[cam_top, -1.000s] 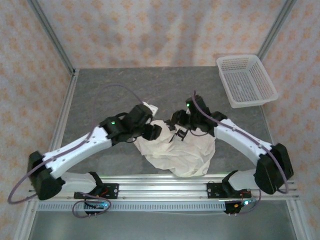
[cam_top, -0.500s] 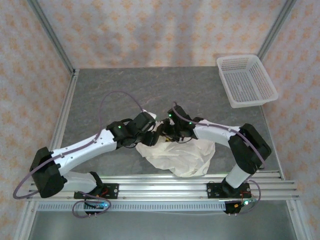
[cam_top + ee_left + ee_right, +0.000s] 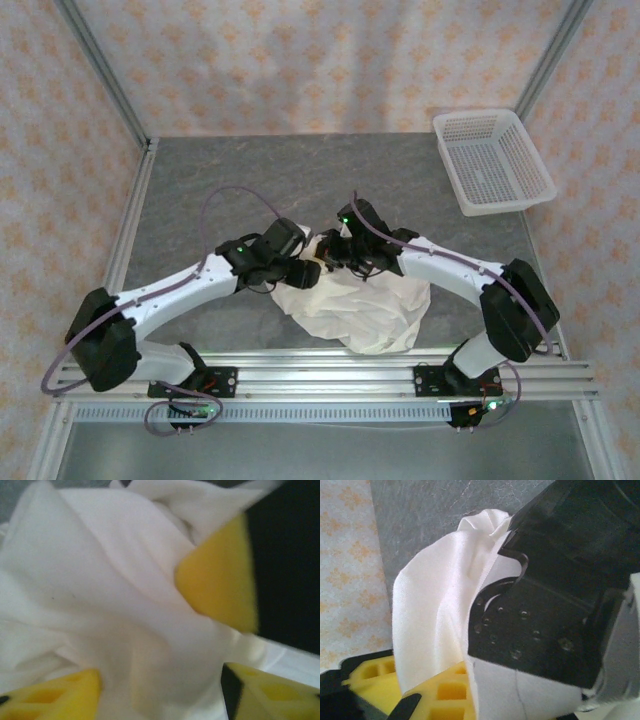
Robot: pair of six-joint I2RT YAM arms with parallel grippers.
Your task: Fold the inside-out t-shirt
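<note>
- Currently the t-shirt [image 3: 365,305] sits as a crumpled heap on the grey table [image 3: 250,170], close to the near edge and a bit right of centre.
- Key relation: both grippers meet at the heap's far-left corner. The bulk of the cloth lies from there toward the near side and the robot's right.
- The left gripper [image 3: 303,270] and right gripper [image 3: 332,258] are just beside each other, almost touching. Neither is clearly the nearer one, since both are on the same bit of cloth.
- Right gripper: pressed together, and in its wrist view a fold of shirt rises out of the yellow fingers [image 3: 445,690], so it looks like a pinch on that fold.
- Left gripper: its yellow fingers [image 3: 50,695] stand apart with cloth bunched between them. Cannot tell whether they actually bite it.
- No long axis can be read, because the shirt is too wadded. Collar, sleeves and hem can't be picked out, so which part is held is unknown.
- Judgement: the next move probably needs the corner lifted and the two grippers pulled apart to spread the heap.
- Hidden or unclear: the arms cover the grasp point from above, the left wrist view is blurred, and a black housing blocks half of the right wrist view.
- A white basket [image 3: 495,160] sits at the far right, well apart.
</note>
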